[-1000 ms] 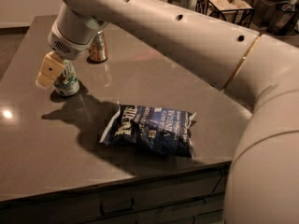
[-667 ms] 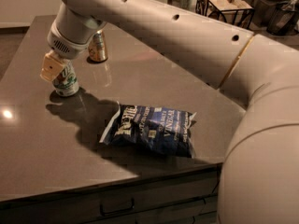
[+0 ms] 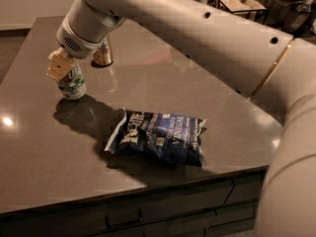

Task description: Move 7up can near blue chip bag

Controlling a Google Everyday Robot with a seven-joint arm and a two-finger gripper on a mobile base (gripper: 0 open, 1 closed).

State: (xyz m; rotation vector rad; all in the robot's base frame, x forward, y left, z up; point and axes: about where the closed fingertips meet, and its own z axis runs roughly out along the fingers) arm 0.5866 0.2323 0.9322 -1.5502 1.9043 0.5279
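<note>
Since the frame 1 second before, the gripper (image 3: 61,67) and the 7up can (image 3: 74,84) had shifted only slightly, a little away from the left edge of the counter (image 3: 212,90), while the blue chip bag (image 3: 159,137) and the gold-orange can (image 3: 103,54) had not moved.

The gripper sat over the upper part of the 7up can, on its left side, and its cream fingers looked clenched on the can just under the silver top. The can stood toward the left edge, roughly midway between the far and front edges, leaning a touch. Whether its base rested on the surface or hung just above its shadow could not be told. The chip bag lay flat near the middle of the front edge, well apart from the can. The gold-orange can stood nearer the far-left corner, beyond the 7up can.

The 7up can was probably light, with a thin, smooth metal wall that would be slippery and would dent under a hard squeeze. A hold high on the body leaves the base free to swing, so a grip nearer mid-height across the round wall would likely be steadier. The bag was soft and crinkly, so the can should be set down beside it on bare counter, not on top of it.
</note>
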